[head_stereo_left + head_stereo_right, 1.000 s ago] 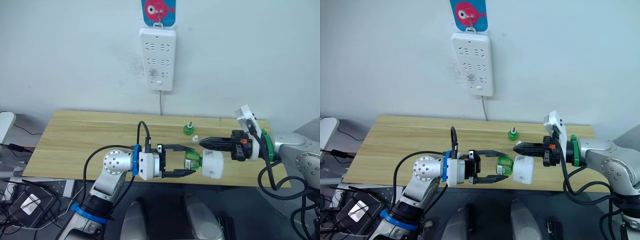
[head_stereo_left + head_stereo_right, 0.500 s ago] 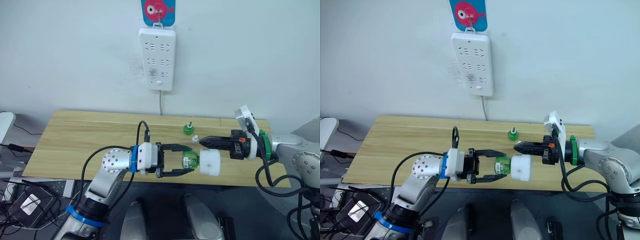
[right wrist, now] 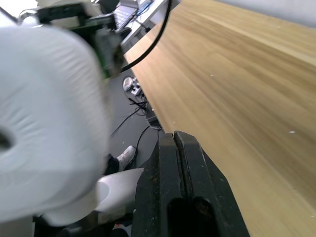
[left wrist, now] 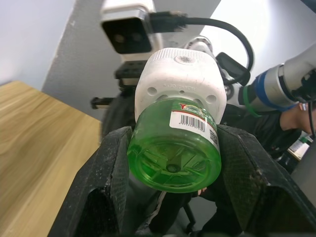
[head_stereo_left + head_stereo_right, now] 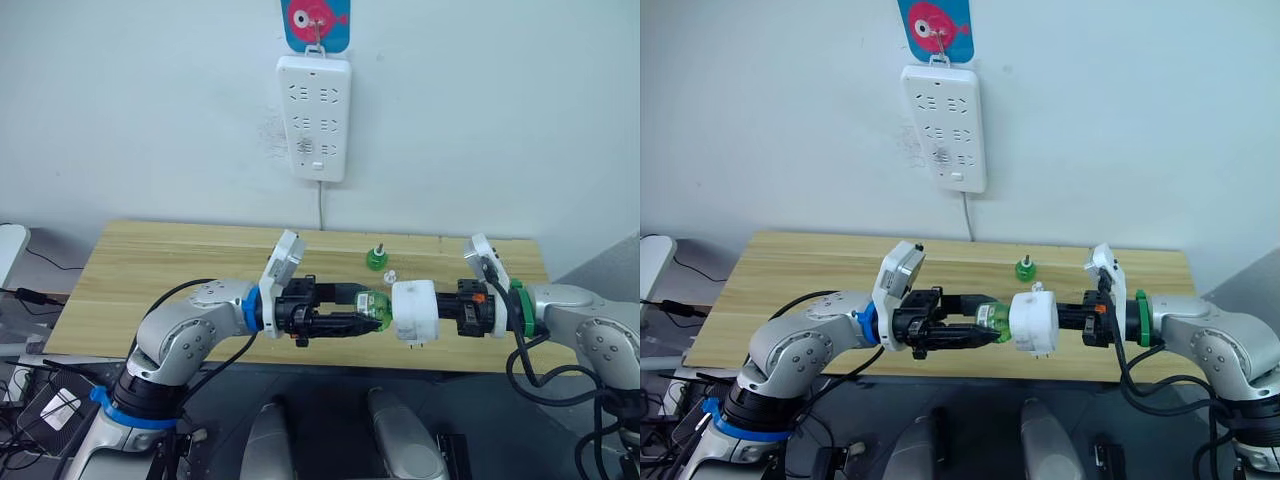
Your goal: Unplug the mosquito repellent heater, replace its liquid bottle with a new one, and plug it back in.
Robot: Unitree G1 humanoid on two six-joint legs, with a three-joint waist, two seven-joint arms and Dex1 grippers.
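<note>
The white mosquito repellent heater (image 5: 415, 311) hangs in the air at the table's front edge, with my right gripper (image 5: 443, 309) shut on nothing beside it. A green bottle (image 5: 372, 308) with a barcode label sticks out of the heater's left side, its neck hidden inside. In the left wrist view my left gripper (image 4: 173, 163) is shut on this bottle (image 4: 174, 148), one finger pad on each side. Another green bottle (image 5: 377, 259) with a thin wick stem stands on the table behind them. A small pale cap (image 5: 390, 277) lies loose next to it.
The wooden table (image 5: 160, 270) runs along a white wall. A long white power strip (image 5: 316, 118) hangs on the wall above the table's middle, its cord dropping behind the table. Cables and a box lie on the floor at the left.
My left gripper, already shut on the bottle before, has turned. The right gripper has come down a little. Both arms have stayed about as far apart.
</note>
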